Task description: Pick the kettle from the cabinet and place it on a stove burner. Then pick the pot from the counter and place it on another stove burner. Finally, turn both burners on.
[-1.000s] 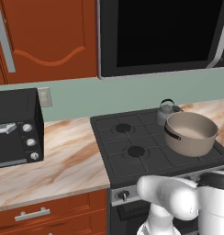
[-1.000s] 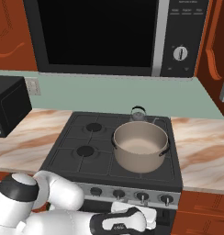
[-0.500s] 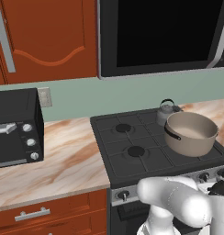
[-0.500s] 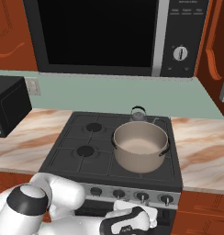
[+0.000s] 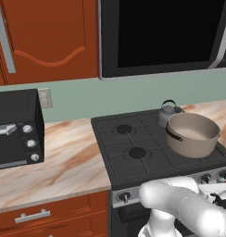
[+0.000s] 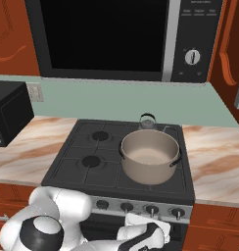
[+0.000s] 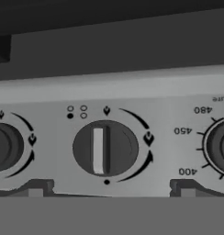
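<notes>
Middle knob (image 7: 105,148): round, dark, pale bar upright across its face.
Silver panel (image 7: 132,92): behind the middle knob, flame marks and a curved arrow around it.
Left knob (image 7: 4,147): beside the middle knob, partly cut off.
Right dial (image 7: 221,146): other side of the middle knob, ringed by printed numbers.
Finger tips (image 7: 36,187): below the middle knob, one to each side, spread wide.

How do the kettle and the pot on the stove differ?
The kettle is far smaller than the pot. The kettle has a thin arched black handle on top; the pot has dark side handles and an open pale inside. The kettle stands at the rear, the pot in front. The kettle is greyish metal, the pot beige.
</notes>
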Motion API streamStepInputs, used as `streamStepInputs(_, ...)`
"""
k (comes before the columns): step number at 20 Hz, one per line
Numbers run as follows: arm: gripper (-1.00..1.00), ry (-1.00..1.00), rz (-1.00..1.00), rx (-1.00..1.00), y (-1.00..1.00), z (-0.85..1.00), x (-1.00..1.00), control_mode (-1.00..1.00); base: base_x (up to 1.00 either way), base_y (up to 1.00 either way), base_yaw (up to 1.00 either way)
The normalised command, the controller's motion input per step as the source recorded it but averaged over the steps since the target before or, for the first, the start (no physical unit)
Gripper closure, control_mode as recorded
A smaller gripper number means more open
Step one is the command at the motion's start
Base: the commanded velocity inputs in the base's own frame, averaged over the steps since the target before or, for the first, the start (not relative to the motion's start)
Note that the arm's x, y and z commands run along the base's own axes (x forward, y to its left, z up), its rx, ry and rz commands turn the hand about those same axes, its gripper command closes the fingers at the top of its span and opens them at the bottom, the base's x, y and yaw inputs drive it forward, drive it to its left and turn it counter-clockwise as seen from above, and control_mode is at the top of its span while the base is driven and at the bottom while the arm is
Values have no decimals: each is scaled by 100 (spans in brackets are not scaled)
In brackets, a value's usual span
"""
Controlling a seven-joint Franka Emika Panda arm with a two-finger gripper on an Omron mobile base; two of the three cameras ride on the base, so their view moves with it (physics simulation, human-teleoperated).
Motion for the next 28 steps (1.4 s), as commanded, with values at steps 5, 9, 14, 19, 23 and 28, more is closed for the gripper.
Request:
streamStepInputs(5, -100, -3, 0, 2, -2, -14, 17, -100, 0, 0, 0)
streamStepInputs(9, -100, -4, 0, 1, -1, -11, 16, -100, 0, 0, 0)
streamStepInputs(14, -100, -5, 0, 1, -6, -12, 9, -100, 0, 0, 0)
streamStepInputs(19, -100, -5, 0, 2, -16, -8, 7, -100, 0, 0, 0)
streamStepInputs(23, -100, -4, 0, 1, -8, 0, 7, -100, 0, 0, 0)
streamStepInputs(28, -100, -1, 0, 0, 0, 0, 10, -100, 0, 0, 0)
